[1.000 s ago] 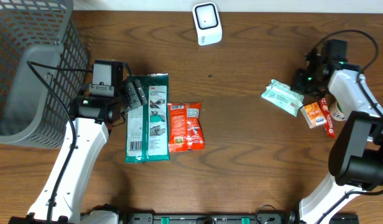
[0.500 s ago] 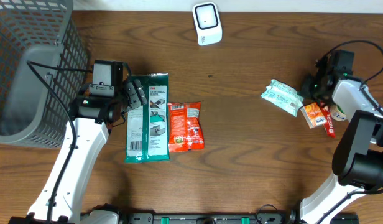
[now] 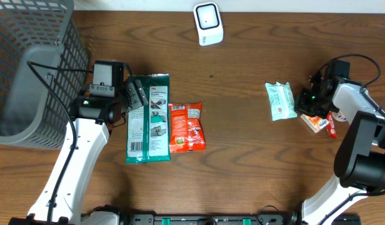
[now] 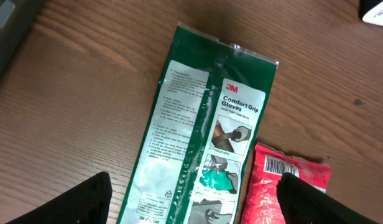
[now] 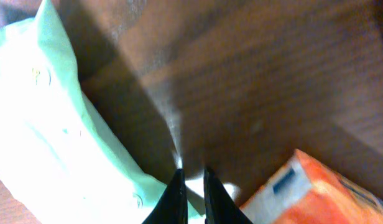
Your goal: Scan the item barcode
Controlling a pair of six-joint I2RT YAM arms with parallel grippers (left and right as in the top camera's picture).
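Note:
A pale green packet [image 3: 280,100] lies flat on the table at the right. My right gripper [image 3: 303,100] is at its right edge, closed beside that edge. In the right wrist view the narrow fingers [image 5: 191,174] touch the edge of the packet [image 5: 61,149] and hold nothing. My left gripper [image 3: 135,95] hangs open over a green 3M glove pack [image 3: 149,119] and a red snack packet [image 3: 186,127]. In the left wrist view the glove pack [image 4: 198,137] lies between the wide-apart fingers [image 4: 194,202] and nothing is held. A white scanner [image 3: 208,24] stands at the back middle.
A grey wire basket [image 3: 30,75] fills the back left corner. An orange box [image 3: 314,120] and a red item [image 3: 331,122] lie just right of the right gripper. The orange box [image 5: 322,193] also shows in the right wrist view.
The right gripper swung out toward the right edge, then came back left and down. The pale green packet turned from slanted to upright and shifted slightly. The left arm is still.

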